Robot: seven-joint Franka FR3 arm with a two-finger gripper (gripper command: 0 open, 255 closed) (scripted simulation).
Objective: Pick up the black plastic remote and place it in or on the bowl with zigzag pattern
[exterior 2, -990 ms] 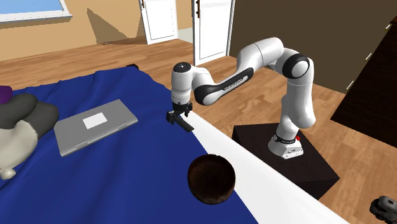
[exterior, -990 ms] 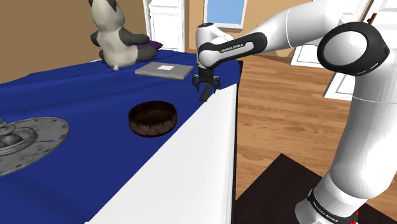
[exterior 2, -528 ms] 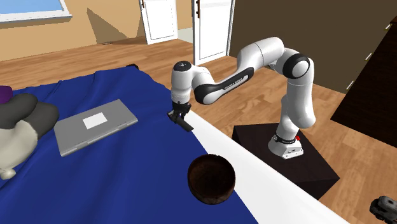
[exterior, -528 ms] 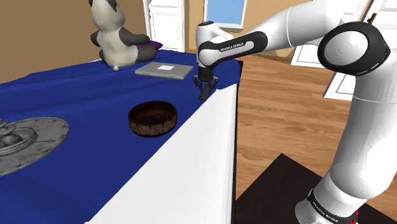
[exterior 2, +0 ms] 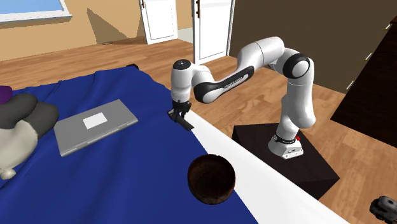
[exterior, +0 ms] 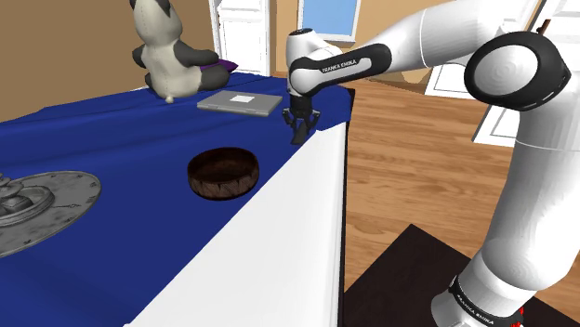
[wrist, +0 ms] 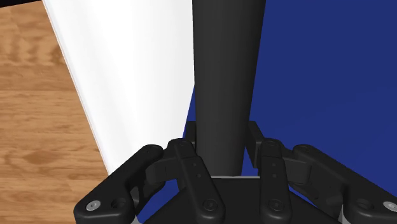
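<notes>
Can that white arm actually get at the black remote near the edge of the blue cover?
Probably yes: the gripper sits right over the black remote, with a finger at each side, seemingly clasping it. Nothing stands in between; the laptop lies apart.

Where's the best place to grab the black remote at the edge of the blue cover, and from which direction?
Grip the black remote across its narrow width, on its long sides, coming straight down from above. It is a long slim bar lying flat on the blue cover, so only those sides fit the claw.
</notes>
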